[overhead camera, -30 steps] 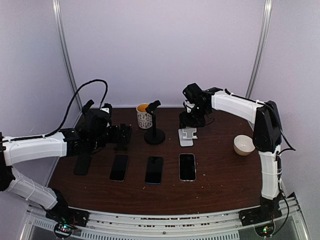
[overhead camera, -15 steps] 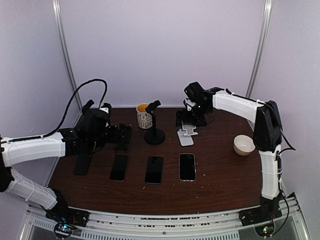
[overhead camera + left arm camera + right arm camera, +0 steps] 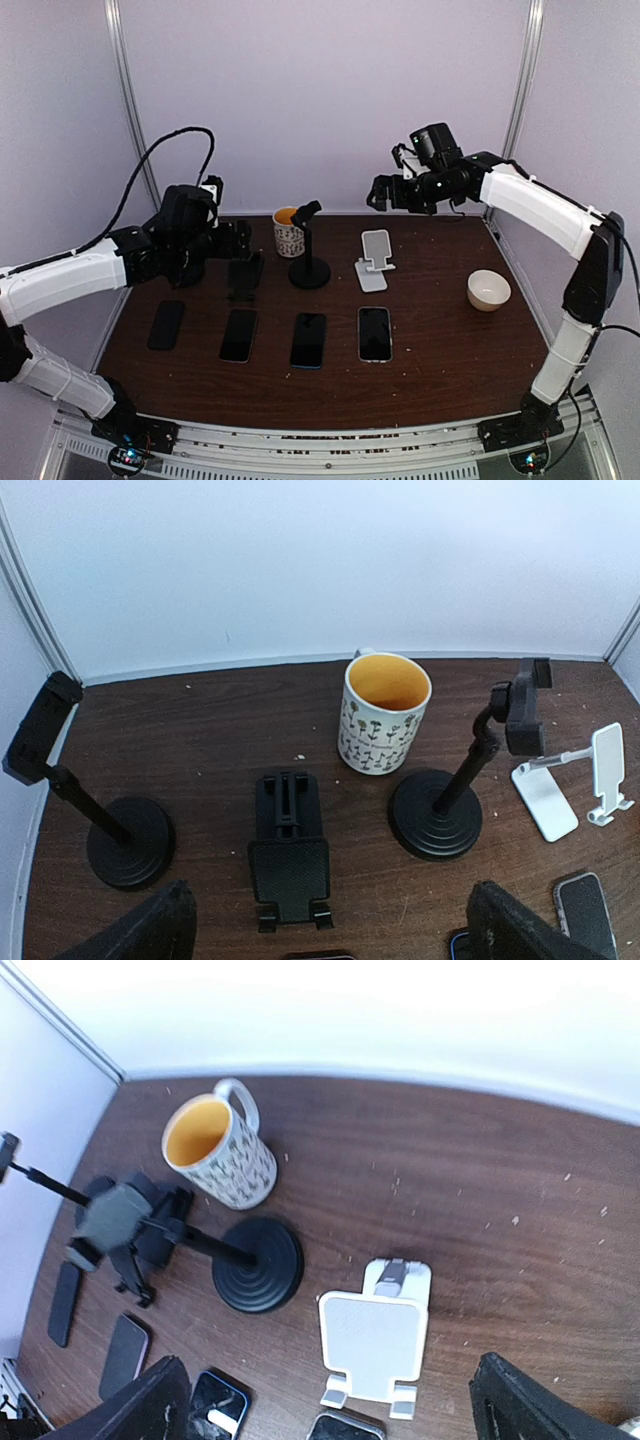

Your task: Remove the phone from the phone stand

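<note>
Left claw (image 3: 330, 932) & right claw (image 3: 385, 193) wide open, empty. White folding stand (image 3: 375, 258) bare; thin black glass phone (image 3: 374, 333) flat on brown tabletop (image 3: 450, 350) – prob. stiff, slick, light; pinch long edges.

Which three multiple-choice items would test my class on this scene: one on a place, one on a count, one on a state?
1. Where on the table does the mug stand?
A. At the near edge
B. At the back, beside the black round-based stand
C. At the right edge

2. How many phones lie flat on the table?
A. Two
B. Three
C. Four

3. The white phone stand is:
A. empty
B. holding a phone
C. tipped over

Key: 1 B, the mug sits by the back wall next to that stand. 2 C, four lie in a row in the top view. 3 A, its cradle is bare and it stands upright.
</note>
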{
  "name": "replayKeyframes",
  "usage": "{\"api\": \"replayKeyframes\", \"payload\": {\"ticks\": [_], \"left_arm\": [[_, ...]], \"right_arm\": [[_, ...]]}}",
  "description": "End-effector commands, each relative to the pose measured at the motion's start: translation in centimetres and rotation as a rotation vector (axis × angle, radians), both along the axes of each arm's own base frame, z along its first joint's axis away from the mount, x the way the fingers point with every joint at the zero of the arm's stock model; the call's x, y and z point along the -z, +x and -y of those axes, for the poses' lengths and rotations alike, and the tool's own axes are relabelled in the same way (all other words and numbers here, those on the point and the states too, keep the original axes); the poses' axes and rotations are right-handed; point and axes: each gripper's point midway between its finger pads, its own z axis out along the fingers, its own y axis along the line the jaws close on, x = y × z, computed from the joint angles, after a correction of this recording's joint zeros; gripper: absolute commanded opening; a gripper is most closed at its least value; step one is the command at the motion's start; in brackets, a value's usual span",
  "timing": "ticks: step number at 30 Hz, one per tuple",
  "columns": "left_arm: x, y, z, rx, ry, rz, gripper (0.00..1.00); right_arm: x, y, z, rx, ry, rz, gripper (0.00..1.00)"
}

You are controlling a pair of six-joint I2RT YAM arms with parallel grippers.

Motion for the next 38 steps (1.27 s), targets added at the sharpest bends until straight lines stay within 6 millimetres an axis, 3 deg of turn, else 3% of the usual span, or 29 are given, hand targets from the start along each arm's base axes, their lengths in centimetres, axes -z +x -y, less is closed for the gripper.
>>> {"api": "replayKeyframes", "payload": {"ticks": [1, 5, 8, 14, 19, 29, 34, 38], "left_arm": [[-1.9, 1.1, -0.6, 0.008, 0.07, 0.013, 0.98], [-3.3, 1.7, -2.0, -0.007, 0.092, 0.011, 0.98], [-3.2, 2.0, -3.5, -0.002, 0.069, -0.01, 0.98], [-1.2, 2.1, -6.1, -0.022, 0.044, -0.05, 0.98], [0.9, 1.6, -6.2, -0.007, 0.02, -0.066, 0.98], [4.5, 0.6, -6.4, -0.005, 0.005, -0.107, 0.98], [5.7, 0.6, -6.4, -0.017, 0.0, -0.128, 0.98], [5.5, 0.6, -6.4, -0.019, -0.008, -0.121, 0.98]], "right_arm": [[-2.6, 0.0, 2.5, 0.035, 0.042, 0.121, 1.0], [-3.8, -1.8, 4.1, 0.03, 0.123, 0.206, 1.0], [-4.4, -3.4, 5.5, 0.034, 0.15, 0.27, 1.0], [-2.9, -6.2, 8.0, 0.057, 0.137, 0.341, 1.0], [-0.9, -7.7, 8.9, 0.049, 0.135, 0.378, 1.0], [3.7, -7.8, 8.3, 0.04, 0.173, 0.318, 1.0], [4.4, -7.3, 7.8, 0.03, 0.186, 0.3, 1.0], [3.6, -7.1, 8.0, 0.036, 0.203, 0.315, 1.0]]}}
